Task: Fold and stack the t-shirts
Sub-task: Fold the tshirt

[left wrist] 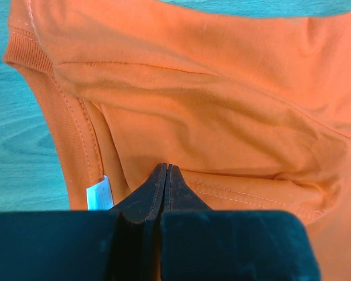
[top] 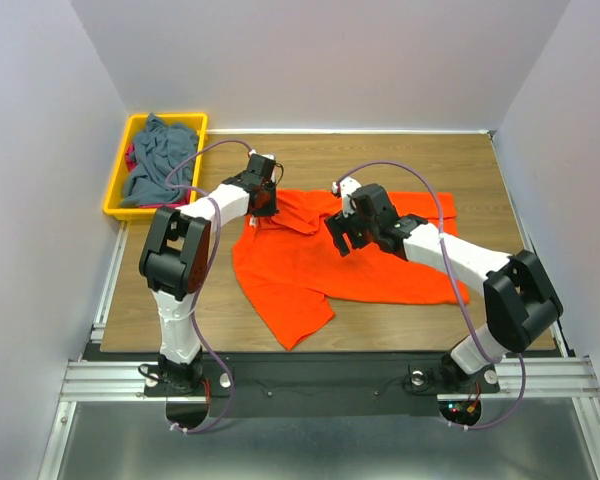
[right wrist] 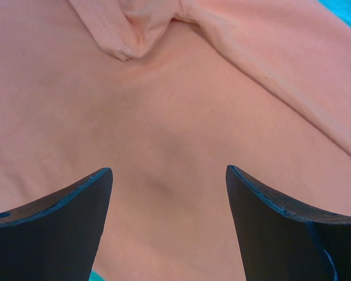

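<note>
A bright orange t-shirt (top: 310, 265) lies spread and rumpled on the wooden table, one sleeve trailing toward the near edge. My left gripper (top: 264, 203) is down at its collar end; in the left wrist view its jaws (left wrist: 165, 167) are pressed together, pinching the orange cloth (left wrist: 222, 105) beside the white neck label (left wrist: 99, 193). Over the middle of the shirt my right gripper (top: 342, 240) hangs open. In the right wrist view only flat orange cloth (right wrist: 164, 105) shows under the right gripper (right wrist: 169, 172). A slate grey-blue t-shirt (top: 160, 160) is heaped in a bin, with red cloth (top: 131, 158) beneath it.
The yellow bin (top: 115, 195) stands at the table's far left corner. Bare wood (top: 480, 170) shows to the right of and behind the orange shirt. White walls enclose the table on three sides. A metal rail runs along the near edge.
</note>
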`<state>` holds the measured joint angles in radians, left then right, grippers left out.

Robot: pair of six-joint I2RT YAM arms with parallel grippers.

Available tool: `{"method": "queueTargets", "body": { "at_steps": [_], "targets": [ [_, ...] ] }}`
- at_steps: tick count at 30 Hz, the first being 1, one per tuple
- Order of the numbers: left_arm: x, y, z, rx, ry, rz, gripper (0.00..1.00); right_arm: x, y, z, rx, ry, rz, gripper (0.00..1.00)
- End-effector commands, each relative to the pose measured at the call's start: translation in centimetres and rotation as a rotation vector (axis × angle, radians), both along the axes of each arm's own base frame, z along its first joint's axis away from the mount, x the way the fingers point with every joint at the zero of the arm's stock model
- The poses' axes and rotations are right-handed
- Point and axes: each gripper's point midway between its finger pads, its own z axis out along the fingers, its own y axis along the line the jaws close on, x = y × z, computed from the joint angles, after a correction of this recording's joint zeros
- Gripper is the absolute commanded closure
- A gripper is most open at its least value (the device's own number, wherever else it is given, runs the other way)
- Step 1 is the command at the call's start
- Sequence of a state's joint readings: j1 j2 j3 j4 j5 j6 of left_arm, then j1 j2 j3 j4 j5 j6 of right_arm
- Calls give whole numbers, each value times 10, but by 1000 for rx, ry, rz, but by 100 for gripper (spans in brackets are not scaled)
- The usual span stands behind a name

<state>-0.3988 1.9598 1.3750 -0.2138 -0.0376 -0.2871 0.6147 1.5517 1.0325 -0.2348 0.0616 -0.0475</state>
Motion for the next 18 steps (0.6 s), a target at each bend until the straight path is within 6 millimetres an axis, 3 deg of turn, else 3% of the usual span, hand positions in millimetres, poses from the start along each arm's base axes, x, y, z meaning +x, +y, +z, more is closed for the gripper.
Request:
{"method": "queueTargets", "body": {
  "at_steps": [1,9,18],
  "targets": [
    [2,-5,54,-38,-99,1,100,7,-3,23,35,-67,-27,16],
    [-28,-12,67,-83,-81,-24,100,5,-1,26,46,-69,-20,16],
    [-61,-10,51,-88,-19,-19,99,7,-4,30,46,-80,-34,16]
  ]
}}
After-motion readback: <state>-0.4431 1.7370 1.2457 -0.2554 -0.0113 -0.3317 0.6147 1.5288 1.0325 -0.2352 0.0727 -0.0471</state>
